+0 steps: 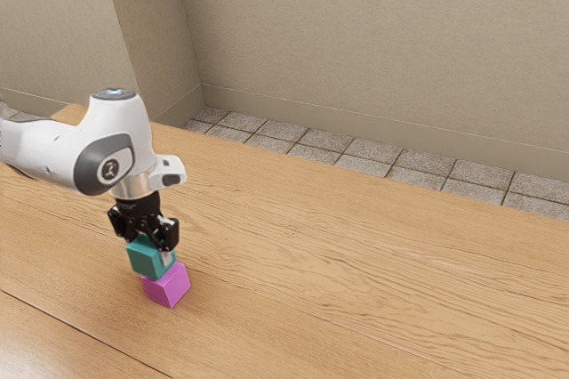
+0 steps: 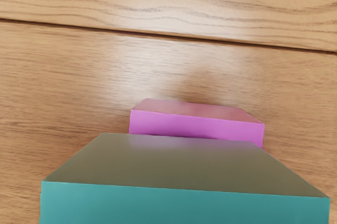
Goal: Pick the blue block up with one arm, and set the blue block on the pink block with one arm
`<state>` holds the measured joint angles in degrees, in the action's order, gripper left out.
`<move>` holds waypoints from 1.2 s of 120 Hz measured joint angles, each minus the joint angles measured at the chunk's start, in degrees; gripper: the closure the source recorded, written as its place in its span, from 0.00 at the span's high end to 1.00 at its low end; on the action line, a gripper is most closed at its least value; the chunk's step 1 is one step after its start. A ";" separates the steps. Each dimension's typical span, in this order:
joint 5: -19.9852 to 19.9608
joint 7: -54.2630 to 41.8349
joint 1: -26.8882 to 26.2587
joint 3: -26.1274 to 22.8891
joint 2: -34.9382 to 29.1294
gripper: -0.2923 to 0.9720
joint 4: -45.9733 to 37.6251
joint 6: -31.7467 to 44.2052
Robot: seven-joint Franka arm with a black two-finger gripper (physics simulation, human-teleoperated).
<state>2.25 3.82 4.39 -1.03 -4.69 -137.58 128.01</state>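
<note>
One block is in the grip: the blue block (image 1: 148,259), a small teal-blue cube with plain matte faces. It hangs clear of the table between the two black fingers of the gripper (image 1: 145,238), which press on its upper part from two sides. In the wrist view the same blue block (image 2: 179,182) sits directly under the hand.

Just below it stands the pink block (image 1: 169,286), a magenta cube of similar size, resting on the light wooden table (image 1: 373,245).

You should look at the offset between the two. In the exterior view the held cube is above the pink one but shifted toward the exterior view's left. Only its lower corner comes to the pink top, and you cannot tell from these pictures whether they touch. In the wrist view part of the pink block (image 2: 196,121) shows beyond the far edge of the held cube, not under its centre.

By my judgement the placing step is near its end. You would still need to bring the hand a little toward the pink block before opening, otherwise the cube may tip off.
</note>
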 joint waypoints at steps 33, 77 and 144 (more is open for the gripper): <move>-0.14 -0.20 0.06 0.01 -0.14 0.50 -0.68 0.14; 0.19 -1.03 -0.73 -0.16 0.32 0.50 -0.69 1.22; -0.13 -1.79 -0.73 -0.08 0.49 0.50 -0.69 3.24</move>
<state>2.13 2.03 3.66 -1.12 -4.20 -138.27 131.25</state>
